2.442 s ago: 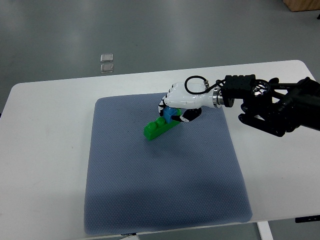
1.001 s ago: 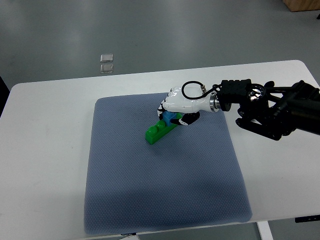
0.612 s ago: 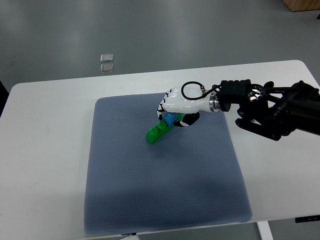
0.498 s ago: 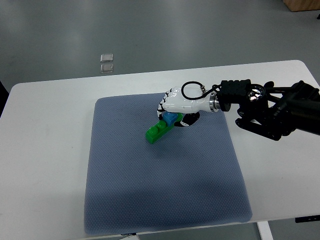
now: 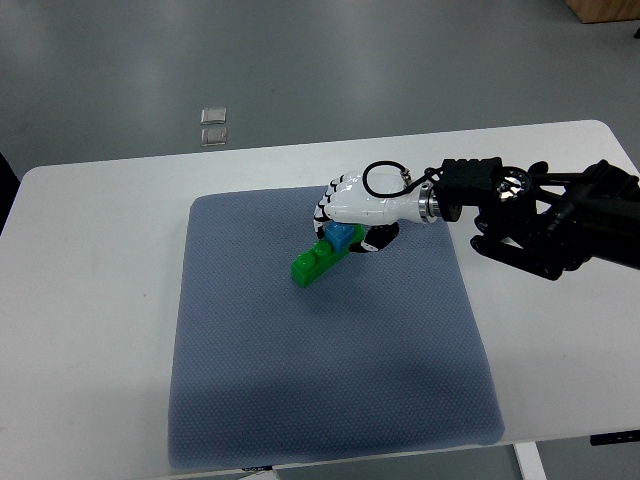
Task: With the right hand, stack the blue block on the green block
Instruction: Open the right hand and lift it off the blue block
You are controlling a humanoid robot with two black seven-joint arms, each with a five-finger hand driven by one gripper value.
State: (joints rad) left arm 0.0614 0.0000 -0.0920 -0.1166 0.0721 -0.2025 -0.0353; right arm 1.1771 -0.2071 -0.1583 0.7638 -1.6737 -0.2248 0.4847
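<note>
- The right hand (image 5: pixel 350 215) reaches in from the right side over the far part of the grey mat (image 5: pixel 330 400).
- Its fingers (image 5: pixel 325 212) are curled around the blue block (image 5: pixel 343 237), pinching it.
- The blue block sits on the right end of the green block (image 5: pixel 314 264), touching it.
- The green block lies tilted on the mat, its left end nearer.
- The mat covers the middle of the white worktop (image 5: pixel 90 330).
- Two small clear squares (image 5: pixel 212 125) lie on the floor beyond the worktop.

Blue block (image 5: pixel 343 236) atop far end of long green block (image 5: pixel 313 262), seemingly seated; both on mat.
</note>
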